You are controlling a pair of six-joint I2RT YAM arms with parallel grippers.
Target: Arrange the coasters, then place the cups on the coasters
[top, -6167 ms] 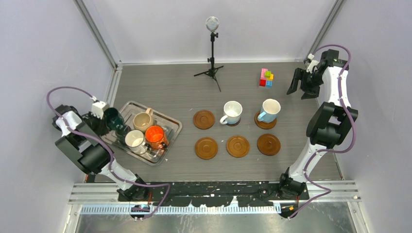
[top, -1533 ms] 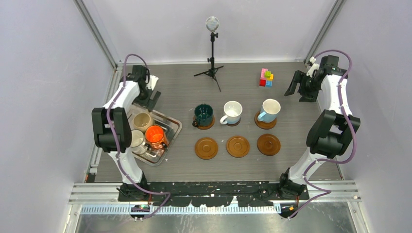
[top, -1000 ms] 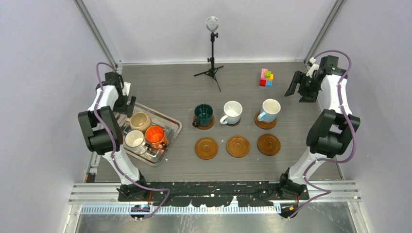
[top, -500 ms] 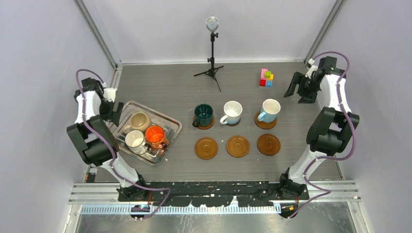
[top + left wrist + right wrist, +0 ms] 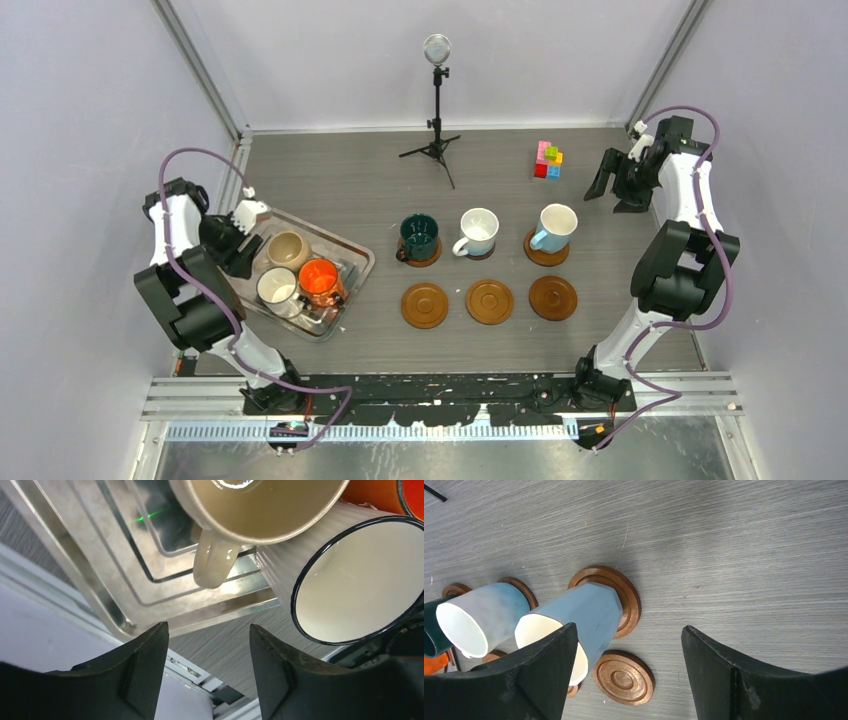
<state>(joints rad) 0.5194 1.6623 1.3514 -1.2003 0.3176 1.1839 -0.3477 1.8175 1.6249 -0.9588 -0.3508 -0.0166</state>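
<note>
Three cups stand on the back row of coasters: dark green (image 5: 418, 236), white (image 5: 478, 230), light blue (image 5: 553, 227). The front coasters (image 5: 425, 305) are bare. On the tray stand a beige cup (image 5: 288, 250), an orange cup (image 5: 319, 282) and a white dark-rimmed cup (image 5: 277, 290). My left gripper (image 5: 243, 258) hangs at the tray's left edge, open, in line with the beige cup's handle (image 5: 215, 562) but short of it. My right gripper (image 5: 615, 195) waits open at the back right, to the right of the light blue cup (image 5: 574, 625).
The silver tray (image 5: 350, 258) lies at the left, close to the table's left rail (image 5: 200, 672). A microphone tripod (image 5: 436, 110) stands at the back centre and a stack of coloured blocks (image 5: 548, 160) at the back right.
The dark green cup went from the tray to the back-left coaster. My left arm then swung back to the tray's left edge and its jaws began to close. The right arm barely moved.
</note>
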